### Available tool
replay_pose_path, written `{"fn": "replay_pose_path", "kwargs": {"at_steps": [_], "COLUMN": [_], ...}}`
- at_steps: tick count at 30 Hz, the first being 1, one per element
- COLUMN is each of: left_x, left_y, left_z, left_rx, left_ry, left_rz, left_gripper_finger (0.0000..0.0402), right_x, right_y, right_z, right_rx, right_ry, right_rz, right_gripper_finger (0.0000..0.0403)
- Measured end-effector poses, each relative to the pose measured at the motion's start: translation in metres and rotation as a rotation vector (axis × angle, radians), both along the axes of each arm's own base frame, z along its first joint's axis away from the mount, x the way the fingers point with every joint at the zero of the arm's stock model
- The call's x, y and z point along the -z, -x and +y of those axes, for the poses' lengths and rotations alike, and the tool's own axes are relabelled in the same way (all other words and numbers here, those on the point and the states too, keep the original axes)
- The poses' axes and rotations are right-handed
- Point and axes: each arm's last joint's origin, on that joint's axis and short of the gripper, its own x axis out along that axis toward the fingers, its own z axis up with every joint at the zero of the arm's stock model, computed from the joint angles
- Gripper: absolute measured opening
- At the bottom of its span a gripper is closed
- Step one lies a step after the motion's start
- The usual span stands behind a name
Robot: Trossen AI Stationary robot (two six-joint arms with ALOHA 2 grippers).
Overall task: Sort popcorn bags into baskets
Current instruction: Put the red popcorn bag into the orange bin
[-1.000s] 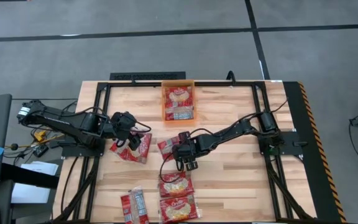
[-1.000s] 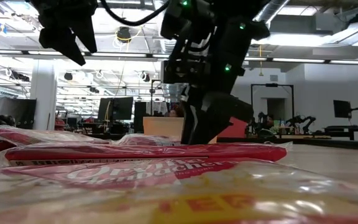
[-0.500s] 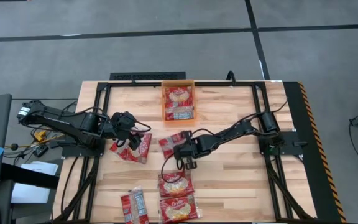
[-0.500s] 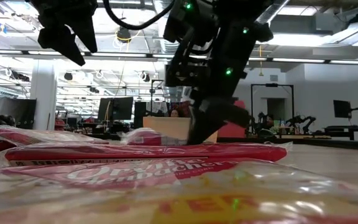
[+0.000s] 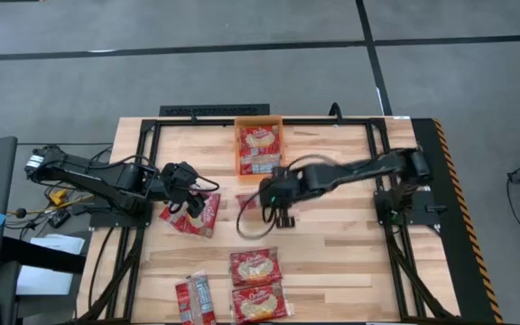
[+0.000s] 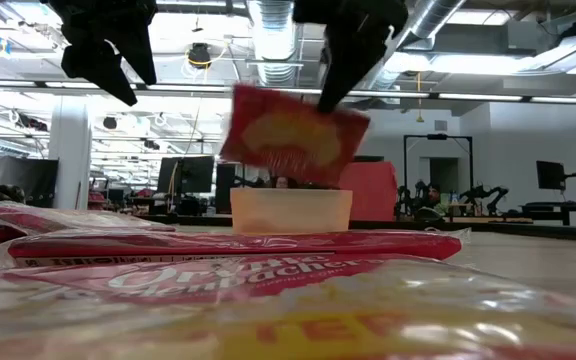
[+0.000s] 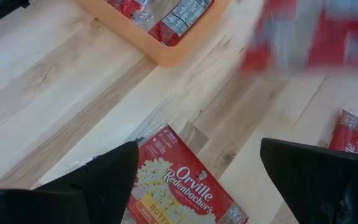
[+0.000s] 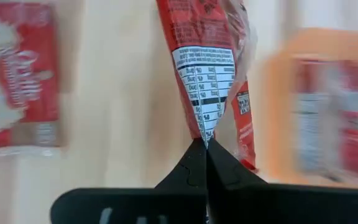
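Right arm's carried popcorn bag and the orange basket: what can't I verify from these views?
- Carried popcorn bag: motion-blurred in the low view, lettering unreadable; the right gripper pinches its edge, and in the high view the arm hides most of it.
- Basket: how many bags are stacked inside is hidden beneath the top one in the high view; cut off in the left wrist view.
- Left gripper: open above a bag on the table.

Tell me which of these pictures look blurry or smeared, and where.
High view: right gripper and its arm streak. Low view: lifted popcorn bag smeared, nearest bag out of focus. Left wrist view: the lifted bag is a red blur. Right wrist view: basket and lying bag are soft; pinched bag sharp.
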Motion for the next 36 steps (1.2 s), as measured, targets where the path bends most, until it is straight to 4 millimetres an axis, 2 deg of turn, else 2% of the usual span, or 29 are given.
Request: {"fn": "replay_pose_path", "kwargs": {"at_steps": [7, 12, 20, 24, 29, 34, 36], "left_x": [0.000, -0.001, -0.001, 0.000, 0.000, 0.000, 0.000], "left_y": [0.000, 0.000, 0.000, 0.001, 0.001, 0.001, 0.001], "left_z": [0.000, 0.001, 0.002, 0.003, 0.006, 0.009, 0.010], "left_rx": [0.001, -0.024, -0.062, -0.083, -0.108, -0.129, -0.134], "left_ry": [-0.011, -0.020, -0.026, -0.035, -0.042, -0.048, -0.048], "left_rz": [0.000, -0.009, -0.023, -0.021, -0.017, -0.017, -0.017], "left_gripper_finger": [0.0325, 0.0325, 0.0325, 0.0325, 0.0325, 0.0325, 0.0325], "right_x": [-0.038, -0.039, -0.003, 0.020, 0.046, 0.068, 0.070], "right_y": [0.021, 0.021, 0.004, -0.003, -0.009, -0.016, -0.018], "right_z": [-0.060, -0.105, -0.170, -0.193, -0.209, -0.216, -0.217], "right_rx": [0.140, 0.187, 0.183, 0.181, 0.160, 0.145, 0.134], "right_ry": [0.142, 0.210, 0.255, 0.248, 0.256, 0.240, 0.226], "right_rz": [-0.102, -0.124, -0.104, -0.073, -0.012, 0.041, 0.029], "right_gripper_finger": [0.0003, 0.0003, 0.0003, 0.0002, 0.0003, 0.0004, 0.0006]}}
